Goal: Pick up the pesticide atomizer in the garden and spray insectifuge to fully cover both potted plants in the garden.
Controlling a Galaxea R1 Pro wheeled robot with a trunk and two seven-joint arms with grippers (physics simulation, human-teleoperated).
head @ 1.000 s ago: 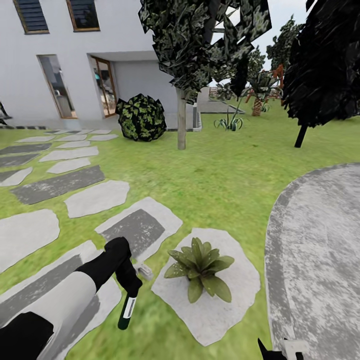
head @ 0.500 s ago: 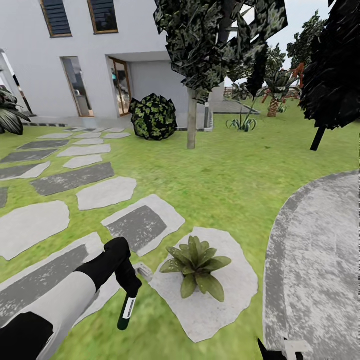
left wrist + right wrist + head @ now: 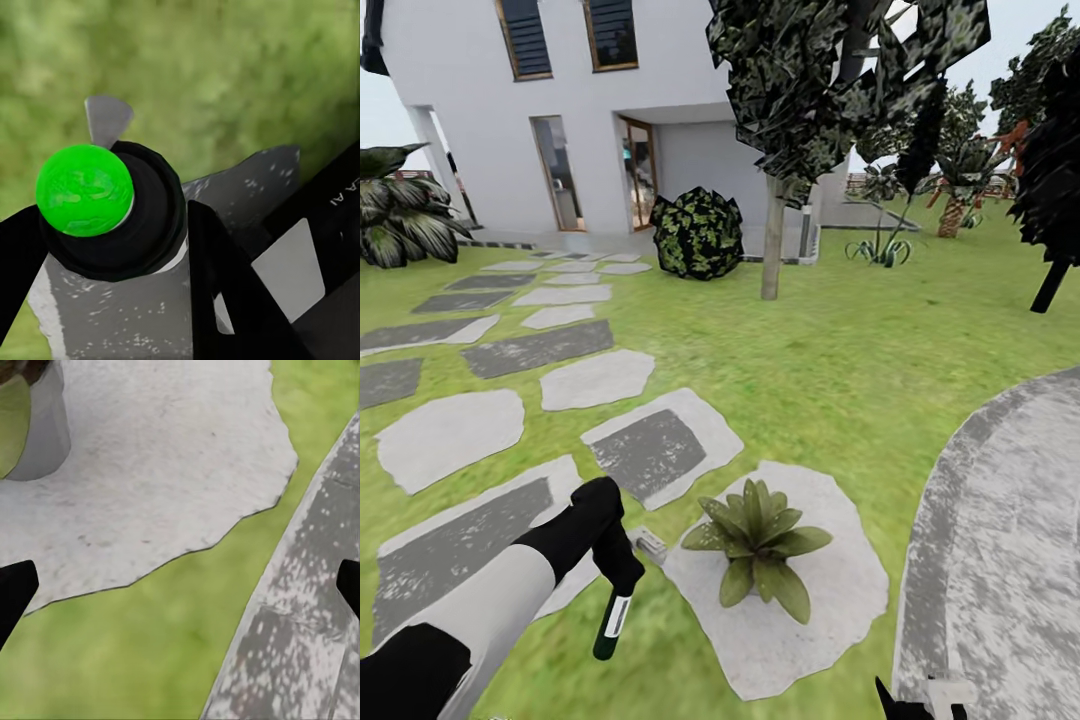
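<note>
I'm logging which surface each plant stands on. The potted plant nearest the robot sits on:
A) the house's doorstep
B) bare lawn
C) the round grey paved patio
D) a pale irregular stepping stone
D: in the head view the potted plant stands on a pale stepping stone ringed by lawn, with the paved patio apart on the far side of a grass strip.

The pesticide atomizer (image 3: 611,625), a slim dark bottle with a white label, hangs clamped between the left gripper's (image 3: 622,578) jaws, its body below them. One potted plant (image 3: 758,542), a rosette of pointed green leaves, sits on a pale stone beside the jaws.
</note>
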